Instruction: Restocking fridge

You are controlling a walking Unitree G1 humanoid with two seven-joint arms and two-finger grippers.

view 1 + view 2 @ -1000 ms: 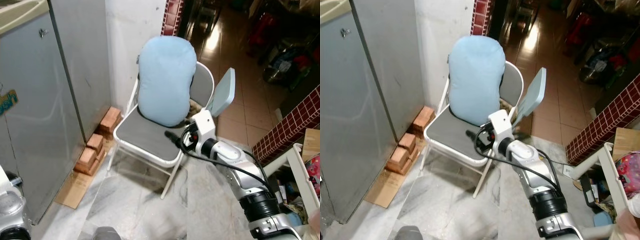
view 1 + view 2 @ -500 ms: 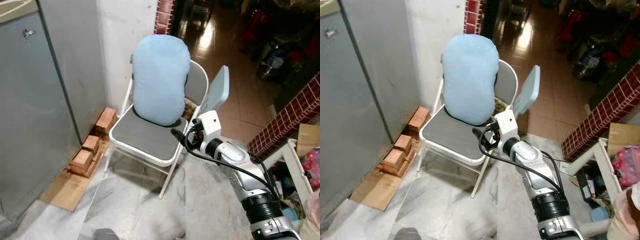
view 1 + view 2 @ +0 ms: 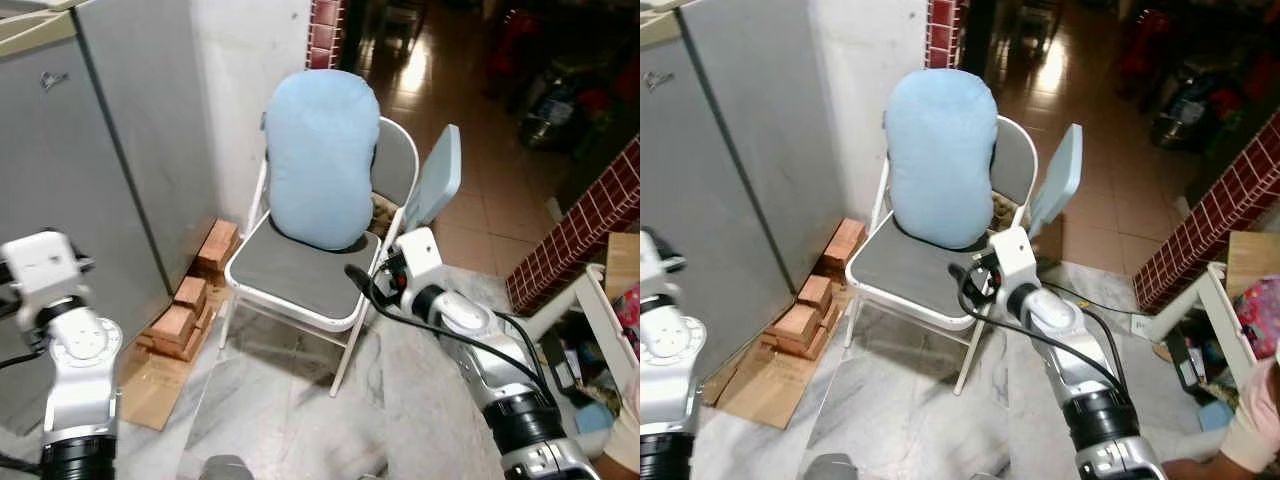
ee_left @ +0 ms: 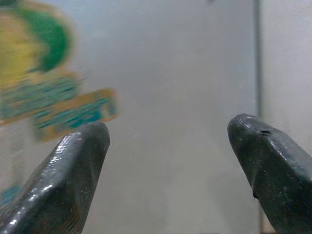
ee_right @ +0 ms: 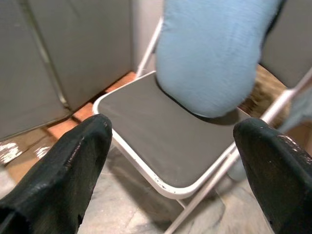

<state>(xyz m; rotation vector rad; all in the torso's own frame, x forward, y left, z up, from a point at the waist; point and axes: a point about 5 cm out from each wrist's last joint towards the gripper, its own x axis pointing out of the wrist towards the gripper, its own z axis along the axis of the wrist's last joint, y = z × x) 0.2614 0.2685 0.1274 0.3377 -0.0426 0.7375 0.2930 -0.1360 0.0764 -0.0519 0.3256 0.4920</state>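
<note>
Fridge [image 3: 70, 180], grey and closed, stands at the left against the white wall [image 3: 245, 90], with bricks [image 3: 190, 300] and cardboard [image 3: 150, 385] at its foot. The left gripper [image 4: 168, 165] faces the fridge door close up, fingers [image 4: 68, 180] spread wide and holding nothing; a blurred green-and-yellow sticker [image 4: 46, 92], possibly a label, shows on the door. The right gripper [image 5: 173, 170] is raised beside a folding chair [image 3: 300, 280], its fingers [image 5: 63, 170] also spread and empty, pointing at the grey seat. A pale blue cushion [image 3: 322, 160] leans upright on the chair back. A red-tiled low wall [image 3: 580, 240] runs at the right.
</note>
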